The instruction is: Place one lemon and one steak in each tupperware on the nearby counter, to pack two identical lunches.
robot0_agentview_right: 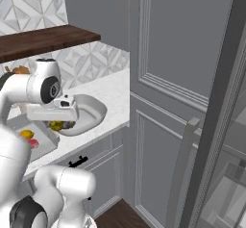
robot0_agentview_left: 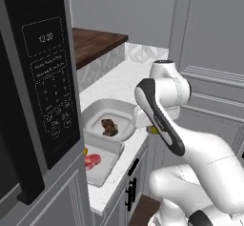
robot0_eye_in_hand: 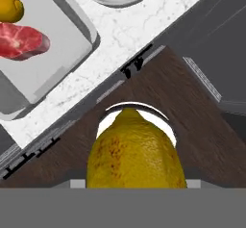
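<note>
My gripper [robot0_agentview_right: 57, 122] is shut on a dull yellow lemon [robot0_eye_in_hand: 135, 152] with dark marks, held just off the counter's [robot0_eye_in_hand: 120, 44] front edge beside the deep tupperware tub [robot0_agentview_right: 89, 112]. A sliver of that lemon [robot0_agentview_left: 152, 130] shows behind my forearm. The darker steak [robot0_agentview_left: 109, 127] lies in the tub [robot0_agentview_left: 97, 110]. The shallow tupperware tray [robot0_eye_in_hand: 57, 54] holds the bright red steak [robot0_eye_in_hand: 21, 39] and the orange-yellow lemon [robot0_eye_in_hand: 9, 8]. The lemon shows between my fingertips in the hand view.
A dark microwave [robot0_agentview_left: 43, 91] stands close on the left, next to the tray. Grey cabinets with black handles [robot0_eye_in_hand: 134, 63] run under the counter. A tall grey panelled door [robot0_agentview_right: 168, 102] rises on the right. A dark wooden top [robot0_agentview_left: 95, 41] sits behind.
</note>
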Robot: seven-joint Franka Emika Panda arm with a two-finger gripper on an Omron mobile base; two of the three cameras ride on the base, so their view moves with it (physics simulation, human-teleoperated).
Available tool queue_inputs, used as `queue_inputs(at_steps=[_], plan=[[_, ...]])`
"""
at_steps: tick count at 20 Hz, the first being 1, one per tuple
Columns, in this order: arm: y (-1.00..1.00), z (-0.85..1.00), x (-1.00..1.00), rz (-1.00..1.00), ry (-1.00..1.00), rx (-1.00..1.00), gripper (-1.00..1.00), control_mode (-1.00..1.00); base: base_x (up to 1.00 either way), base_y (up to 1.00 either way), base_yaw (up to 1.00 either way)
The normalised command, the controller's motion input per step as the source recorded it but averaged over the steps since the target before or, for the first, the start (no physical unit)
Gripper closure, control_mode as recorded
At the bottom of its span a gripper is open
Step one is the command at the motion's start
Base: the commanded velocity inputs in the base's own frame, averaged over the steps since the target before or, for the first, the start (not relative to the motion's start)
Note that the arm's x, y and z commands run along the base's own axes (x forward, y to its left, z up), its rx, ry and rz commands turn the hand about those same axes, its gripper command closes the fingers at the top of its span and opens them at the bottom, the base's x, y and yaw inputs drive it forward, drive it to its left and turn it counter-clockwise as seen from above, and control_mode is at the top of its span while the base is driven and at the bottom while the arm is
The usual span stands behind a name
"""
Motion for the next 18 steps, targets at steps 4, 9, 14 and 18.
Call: queue_inputs(at_steps=[4, 9, 14, 18], plan=[[0.23, -0.05, 1.0, 0.27, 0.0, -0.06, 1.0, -1.0, 0.0, 0.0, 0.0], [0.01, -0.45, 1.0, 0.12, 0.0, -0.04, 1.0, -1.0, 0.0, 0.0, 0.0], [0.01, -0.85, 0.8, 0.08, -0.11, 0.0, 1.0, -1.0, 0.0, 0.0, 0.0], [0.19, -0.08, 0.15, 0.01, -0.17, 0.0, 1.0, -1.0, 0.0, 0.0, 0.0]])
